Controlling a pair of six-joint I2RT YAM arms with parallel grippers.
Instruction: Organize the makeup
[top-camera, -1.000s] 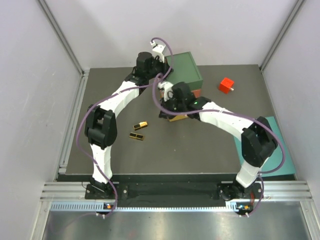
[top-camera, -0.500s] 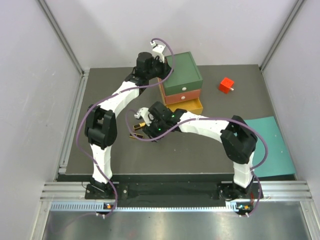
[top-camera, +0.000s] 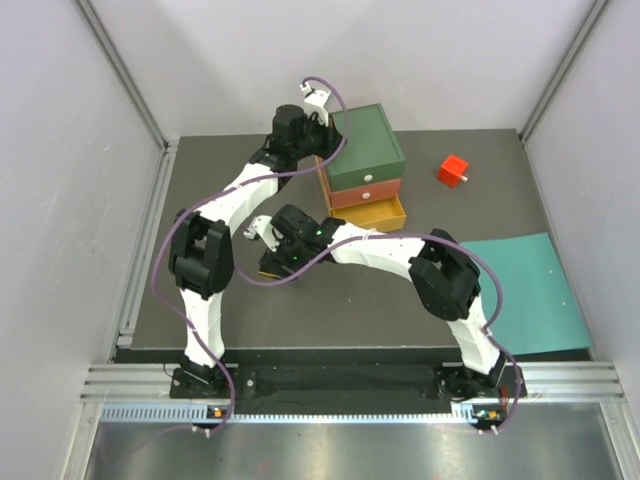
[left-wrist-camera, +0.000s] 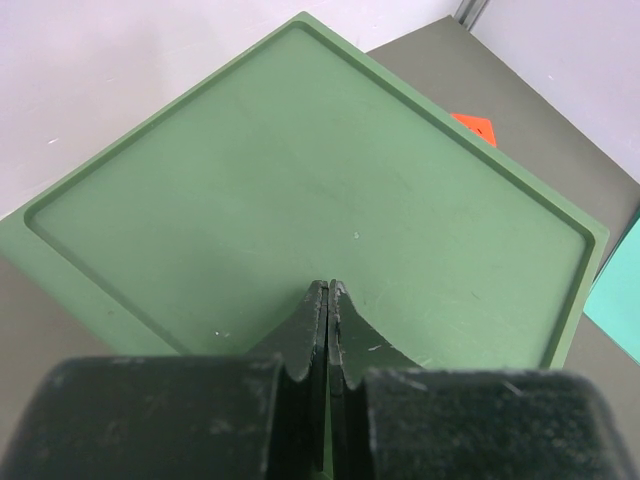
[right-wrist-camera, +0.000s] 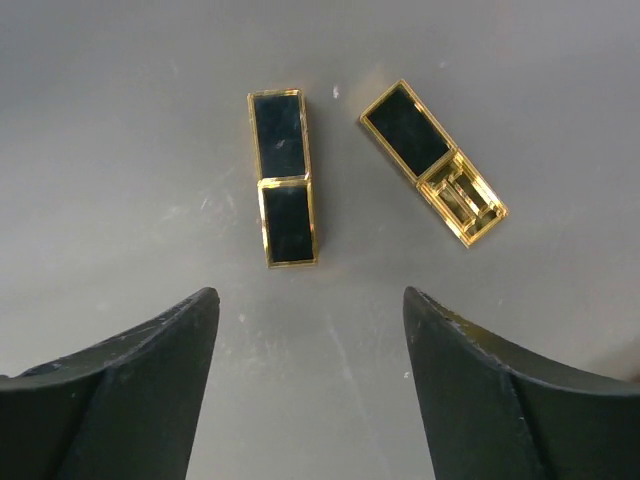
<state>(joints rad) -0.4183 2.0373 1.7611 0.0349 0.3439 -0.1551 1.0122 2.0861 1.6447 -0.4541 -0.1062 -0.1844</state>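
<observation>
While my right gripper (right-wrist-camera: 310, 305) hangs jaws apart, one glossy gold-edged black case (right-wrist-camera: 283, 178) points straight ahead, the other case (right-wrist-camera: 433, 162) slants; my left gripper (left-wrist-camera: 327, 295) sits jaws together over a matte green lid (left-wrist-camera: 300, 170).

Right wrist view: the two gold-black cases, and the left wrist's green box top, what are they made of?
The left case: glossy black panels in shiny gold edging, probably coated plastic; the black shows faint reflections. The right case: same, with a ribbed gold end. The green box top: matte, painted wood or plastic; faint scuffs, no glare.
</observation>
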